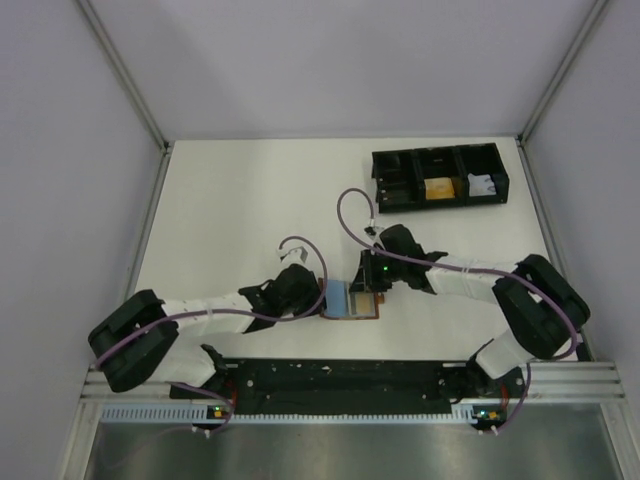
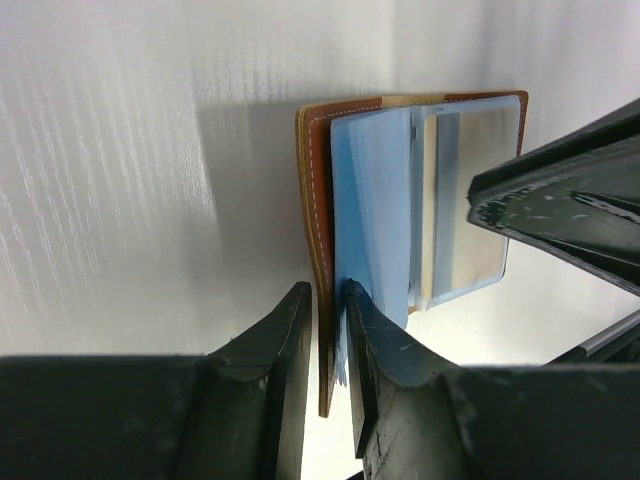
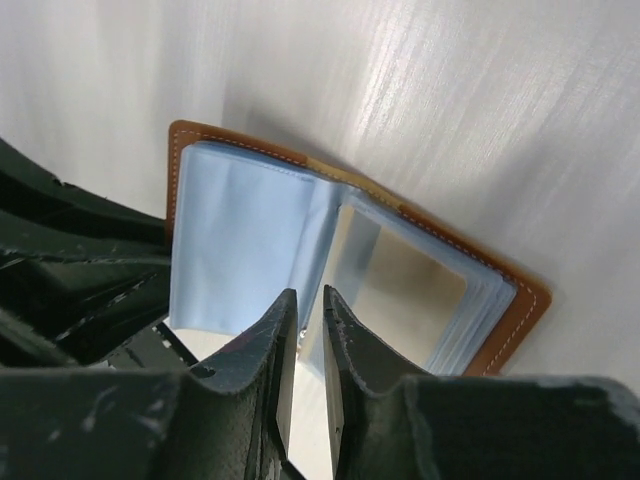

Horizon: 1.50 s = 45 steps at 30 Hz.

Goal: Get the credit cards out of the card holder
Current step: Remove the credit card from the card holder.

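Left fingers [image 2: 285, 360], slightly apart, straddled the card holder's [image 2: 318, 200] cover edge unclamped, likely steadying it open on the surface [image 2: 120, 150]. Right fingers [image 3: 275, 350] nearly closed around a blue sleeve [image 3: 240, 240]; grip unclear.

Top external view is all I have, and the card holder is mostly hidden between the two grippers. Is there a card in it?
Observer: Yes, it seems so. The left wrist view shows the card holder lying open, with what looks like a pale card with a grey stripe tucked among its plastic sleeves.
Operator: Is the left gripper clamped on the cover?
Observer: It doesn't look clamped. The left gripper has its jaws slightly apart. The brown cover's edge stands between them, with a sliver of white table showing beside it.
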### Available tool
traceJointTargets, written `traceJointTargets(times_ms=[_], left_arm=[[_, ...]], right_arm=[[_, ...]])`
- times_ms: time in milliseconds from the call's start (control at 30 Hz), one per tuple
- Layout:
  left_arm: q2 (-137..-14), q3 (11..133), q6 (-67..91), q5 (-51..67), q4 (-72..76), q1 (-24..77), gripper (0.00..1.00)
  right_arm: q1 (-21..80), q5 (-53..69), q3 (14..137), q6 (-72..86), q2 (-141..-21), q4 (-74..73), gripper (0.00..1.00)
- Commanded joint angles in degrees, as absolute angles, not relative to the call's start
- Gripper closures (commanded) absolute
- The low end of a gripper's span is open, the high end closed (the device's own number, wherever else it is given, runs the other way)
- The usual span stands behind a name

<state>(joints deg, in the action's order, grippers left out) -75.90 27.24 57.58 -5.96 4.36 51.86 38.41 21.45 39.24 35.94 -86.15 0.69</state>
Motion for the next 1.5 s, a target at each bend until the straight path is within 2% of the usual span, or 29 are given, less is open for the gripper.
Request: traceJointTargets(times_ms=[0,200,467,600,767,867,967,1100,1467], left_arm=[[-75.8,26.5,58.4,-6.8,5.8,51.9,0.75],[-73.3,25.8,59.0,-8.3,2.7,51.9,0.71],[-55.5,26.0,57.5,-18.0,-14.9,51.4,0.59],[-51.2,29.2,52.4,-14.2,-12.5,51.4,0.59],[-59.7,36.8,50.2,-3.0,-7.7,51.7,0.65],[-65.9,39.6,49.7,-0.3,-4.5,52.1,0.7],[-70.9,41.0,49.6,-0.3,-3.6,52.1,0.79],[-76.9,39.8,50.2,-2.5,-3.8,52.0,0.99],[-81.3,33.8,53.3,-4.8,-0.8,52.0,1.0]], right_arm=[[39.5,23.9,39.7,35.9,-90.6,7.6,0.85],[40.3,23.6,40.0,35.9,-92.8,8.1,0.86],[40.3,21.9,40.7,34.3,-90.7,4.4,0.87],[40.4,18.7,41.7,32.6,-86.9,0.2,0.84],[40.3,14.7,41.7,31.6,-81.7,-3.9,0.79],[39.8,13.6,41.4,31.4,-80.1,-5.1,0.78],[39.0,12.2,40.7,31.6,-80.2,-5.4,0.78],[38.4,11.9,39.7,31.5,-80.0,-5.6,0.77],[38.3,9.7,38.8,30.9,-79.8,-6.9,0.71]])
